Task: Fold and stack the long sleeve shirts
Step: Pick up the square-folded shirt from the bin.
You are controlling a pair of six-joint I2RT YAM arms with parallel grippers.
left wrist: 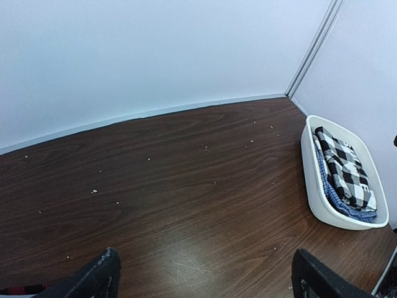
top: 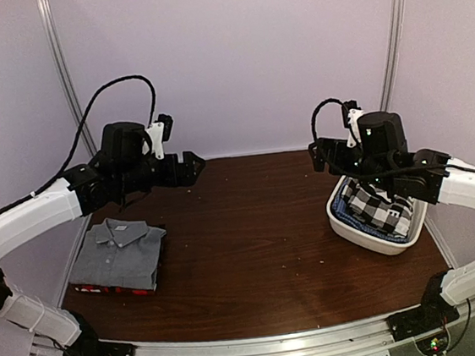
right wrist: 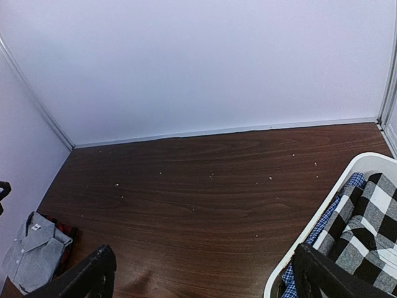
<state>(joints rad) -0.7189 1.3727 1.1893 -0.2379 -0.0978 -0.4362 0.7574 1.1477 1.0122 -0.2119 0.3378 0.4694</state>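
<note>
Though soft and light, likely to sag and slip once lifted: black-and-white check shirt [top: 379, 206], bunched on top in the white oval tub [top: 372, 245] at the right edge of the desk [top: 254, 253], with the blue fine-checked shirt [right wrist: 352, 183] beneath, showing only along the tub's inner wall. Best taken by a pinch of gathered cloth at the top of the heap, or at the collar if found; collar not made out from any view. No stiffness to rely on, nothing fragile, little weight; probably some drag against the blue cloth underneath. Folded and stacked at the left edge of the desk: plain grey shirt [top: 116, 250], collar toward the far edge, lying on the red-black shirt [top: 113, 287], seen only as a strip along the near side. Right pincer [top: 319, 157] raised above the far end of the tub, jaws spread to the full, holding nothing, touching nothing. Left pincer [top: 190, 168] raised over the far-left part of the desk, beyond the grey shirt, likewise spread wide and empty. Pale crumbs [left wrist: 94, 190] scattered across the middle of the desk.
</note>
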